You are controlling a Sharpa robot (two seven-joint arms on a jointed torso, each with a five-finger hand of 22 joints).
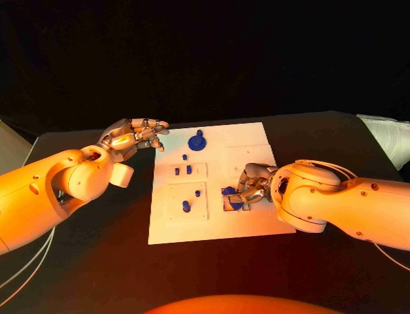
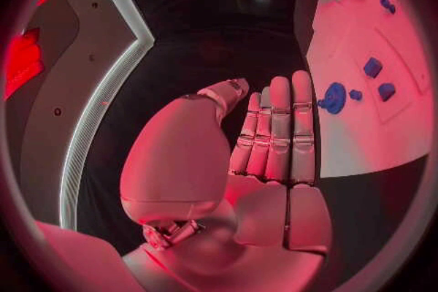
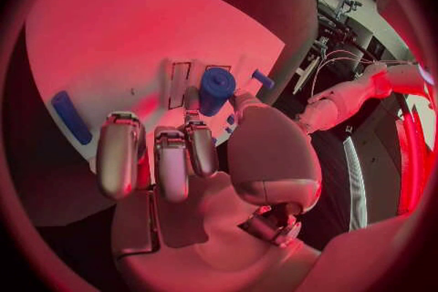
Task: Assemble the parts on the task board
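Black bench [image 1: 91,261]: matte and dark, it is carrying the white plate in its middle.
Left arm [image 1: 35,196]: a smooth, glossy shell, it is reaching in from the left and ending just beside the plate's far left corner.
Left hand [image 1: 136,136]: silver metal with segmented fingers, it is hovering over the bench at the plate's far left edge; the left wrist view is showing the fingers [image 2: 278,124] lying straight and side by side with the thumb bent in beside them, holding nothing.
Task board [image 1: 261,140]: a flat white rectangular plate with shallow square recesses, it is lying in the middle of the bench.
Round part [image 1: 197,141]: a blue disc with a small stem, it is sitting near the board's far edge, just right of the left hand.
Small parts [image 1: 187,171]: short blue pegs and blocks, they are standing in the recesses on the board's left half, apart from both hands.
Right hand [image 1: 247,190]: silver, with its fingers curled down onto the board's right half; the right wrist view is showing a blue cylindrical part [image 3: 216,90] just past the fingertips, and I cannot tell whether it is being gripped.
Right arm [image 1: 356,203]: a rounded glossy shell with small bolt heads, it is coming in from the right.
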